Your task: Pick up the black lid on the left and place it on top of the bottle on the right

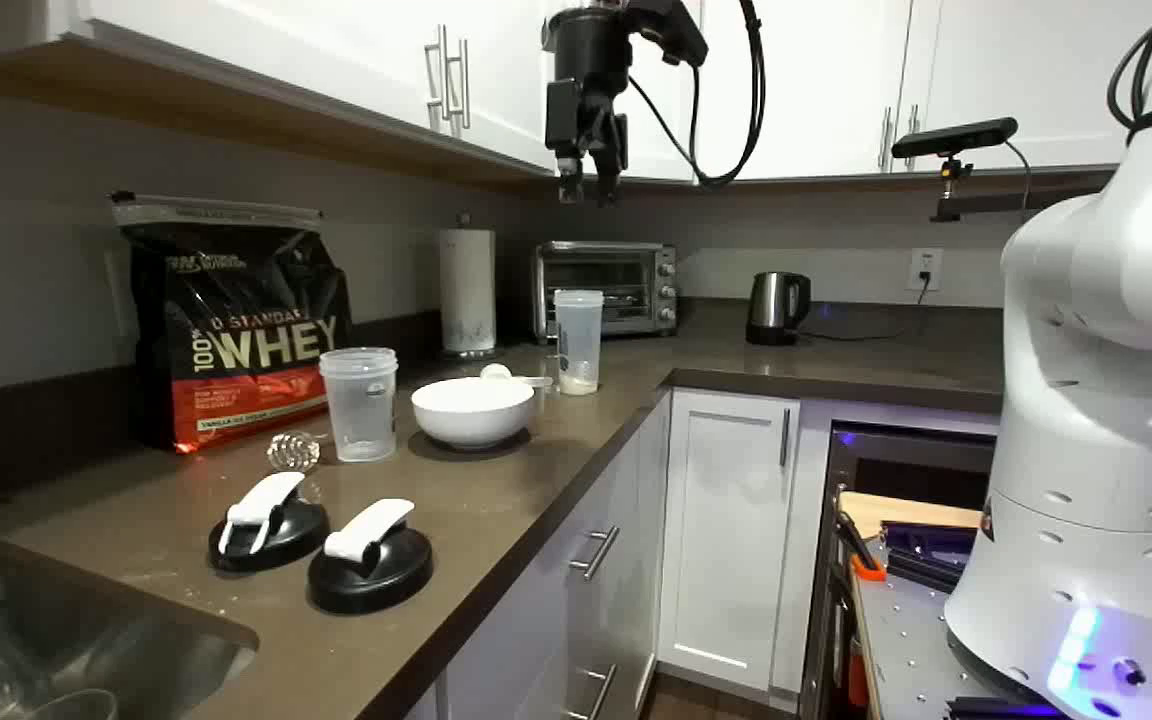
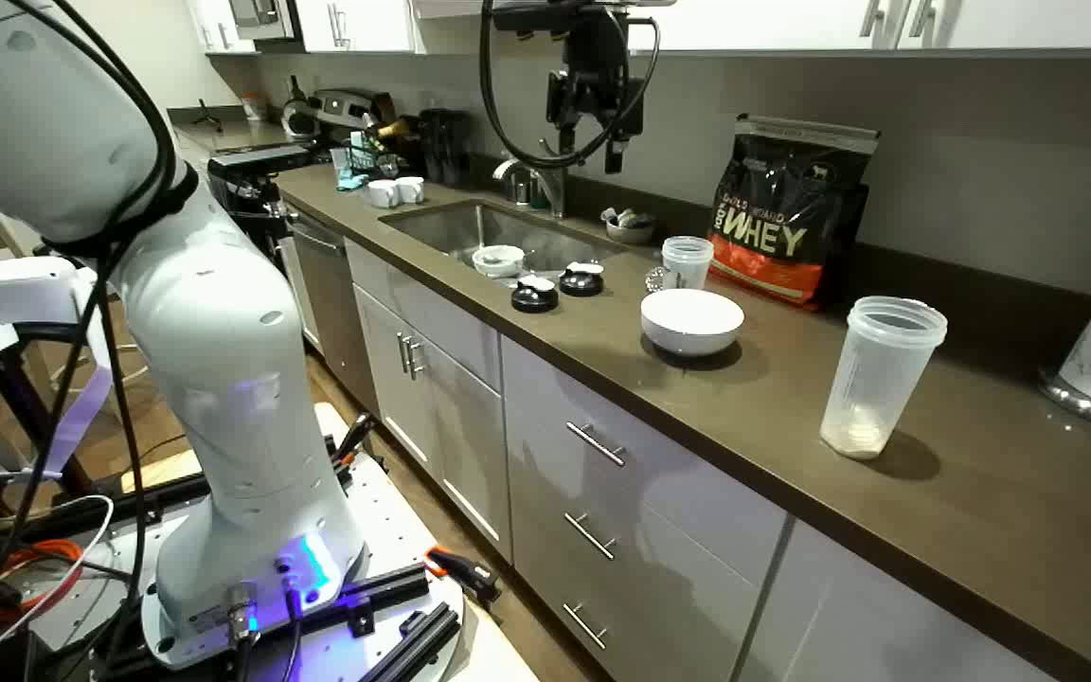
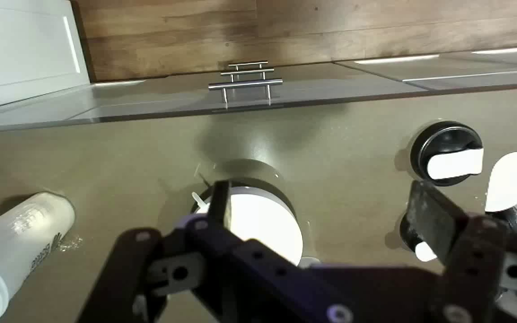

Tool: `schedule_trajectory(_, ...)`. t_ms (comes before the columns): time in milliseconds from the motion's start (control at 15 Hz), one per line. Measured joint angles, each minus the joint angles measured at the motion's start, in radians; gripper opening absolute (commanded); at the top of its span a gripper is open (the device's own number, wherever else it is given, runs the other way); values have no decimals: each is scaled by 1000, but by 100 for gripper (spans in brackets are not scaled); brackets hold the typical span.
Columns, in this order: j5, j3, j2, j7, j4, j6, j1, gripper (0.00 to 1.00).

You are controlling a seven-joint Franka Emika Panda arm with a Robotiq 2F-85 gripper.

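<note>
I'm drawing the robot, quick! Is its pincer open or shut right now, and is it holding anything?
Pincer: open, holding nothing.

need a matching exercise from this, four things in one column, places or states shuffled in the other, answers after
Things
1. bottle
2. black lids
3. white bowl
4. pincer

Places and states
A. between short clear cup and bottle
B. open, in the air
C. standing, pale contents at bottom
D. white-capped, near the sink

Pairs: 1-C, 2-D, 3-A, 4-B
</note>
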Motion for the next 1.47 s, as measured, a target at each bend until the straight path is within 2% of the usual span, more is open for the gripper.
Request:
schedule_trajectory(867,0,10,5,-4,-10,8,8,100)
schedule_trajectory(1200,0,55,39,-41,-72,94,70,100)
schedule_trajectory(1467,0,85,73,-131,-120,197,121,100)
